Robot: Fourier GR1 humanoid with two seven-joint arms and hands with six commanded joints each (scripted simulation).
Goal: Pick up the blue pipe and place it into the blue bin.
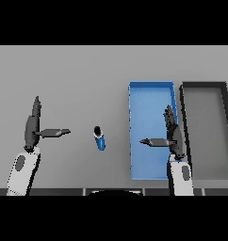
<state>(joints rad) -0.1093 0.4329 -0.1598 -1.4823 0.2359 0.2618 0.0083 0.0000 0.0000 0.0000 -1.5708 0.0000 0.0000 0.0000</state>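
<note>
Both hands sit around mid-height in the head view, closest to the camera. On the left side, the left hand (32,126) stands over the bare grey counter (78,75), its fingers (36,109) straight and pointing away from the robot, its thumb stuck out sideways toward the middle; it holds nothing. On the right side, the right hand (173,132) hangs over the right-hand part of the blue bin (133,141), fingers likewise straight and spread wide of the thumb, which points left across the bin's floor; it too is empty.

Between the 2 hands, on the open counter, lies the blue pipe (100,139). It rests just beyond the tip of the left thumb, a little to that thumb's right, and well apart from the right thumb, with the bin's left wall standing between them. Its long axis runs roughly away from the robot, tilted slightly, so the dark open end faces up the view and a touch leftward, while the blue end points back toward the robot. Nothing touches it and nothing lies between it and the left fingers.

Beside the blue bin, on the far side of the right fingers, stands a dark grey bin (185,117), its left wall just beside the blue bin's right wall. Both bins are long, with their length running away from the robot.
</note>
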